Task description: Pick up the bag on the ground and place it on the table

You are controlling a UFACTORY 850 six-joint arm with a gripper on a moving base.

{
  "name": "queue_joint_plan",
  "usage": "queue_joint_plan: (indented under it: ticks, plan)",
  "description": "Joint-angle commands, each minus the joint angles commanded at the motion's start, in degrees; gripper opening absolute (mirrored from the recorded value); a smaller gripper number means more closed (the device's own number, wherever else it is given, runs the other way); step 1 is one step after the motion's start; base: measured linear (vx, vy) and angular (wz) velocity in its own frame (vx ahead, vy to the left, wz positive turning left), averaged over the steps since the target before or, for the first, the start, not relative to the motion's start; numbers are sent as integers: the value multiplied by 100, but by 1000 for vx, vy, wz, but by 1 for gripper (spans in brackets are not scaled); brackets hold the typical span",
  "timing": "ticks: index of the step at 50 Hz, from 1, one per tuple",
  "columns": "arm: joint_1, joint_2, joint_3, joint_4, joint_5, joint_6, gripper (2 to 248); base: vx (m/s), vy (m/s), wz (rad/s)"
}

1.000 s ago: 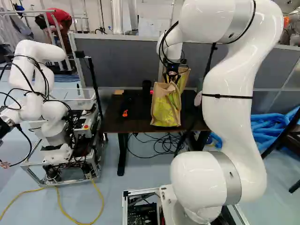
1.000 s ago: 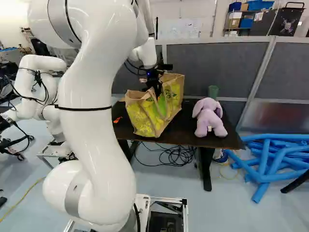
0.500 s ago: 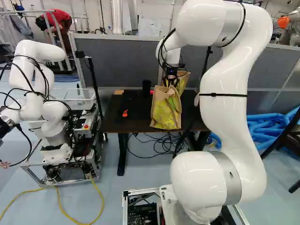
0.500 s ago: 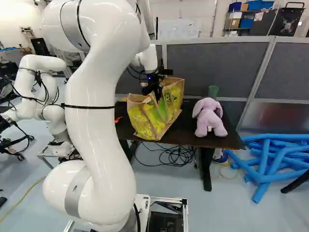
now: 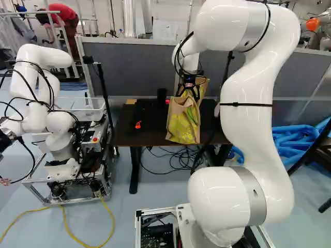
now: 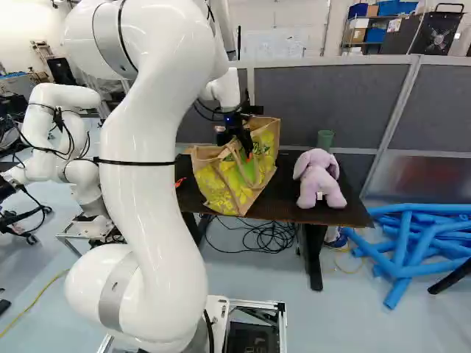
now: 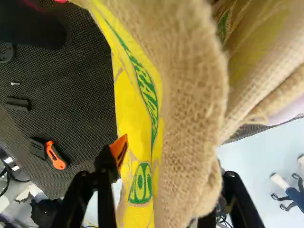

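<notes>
The bag (image 6: 221, 190) stood upright on the bench (image 6: 340, 214), close to the front edge; whether its base overhung could not be determined. The claw (image 7: 172, 171) was spread, its 2 fingers apart on either side of the bag's soft rim (image 7: 192, 104), without a pinch. Placement appeared complete, with withdrawal as the probable next step.

CAUTION: 3 faults were possible. 1) A finger or its orange pad (image 7: 118, 151) could catch the rim or a handle during retreat and lift the bag again. 2) A forward-edge pull could tip it to the floor. 3) Sideways travel could push it against the plush toy (image 6: 318, 180)
</notes>
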Motion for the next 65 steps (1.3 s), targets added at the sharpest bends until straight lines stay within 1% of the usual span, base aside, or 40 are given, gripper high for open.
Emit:
queue_joint_plan:
  ticks: [4, 5, 9, 10, 18, 40, 50, 65]
  plan:
    - [0, 0, 0, 0, 0, 0, 177, 0, 0, 0]
    - [0, 0, 0, 0, 0, 0, 213, 0, 0, 0]
    - [0, 0, 0, 0, 0, 0, 213, 0, 0, 0]
    - [0, 0, 0, 0, 0, 0, 245, 0, 0, 0]
    - [0, 67, 16, 0, 0, 0, 247, 0, 0, 0]
    - [0, 429, 89, 0, -31, 0, 247, 0, 0, 0]
    - [0, 595, 115, 0, -226, 0, 247, 0, 0, 0]
    - [2, 819, 111, 0, -634, 0, 247, 0, 0, 0]
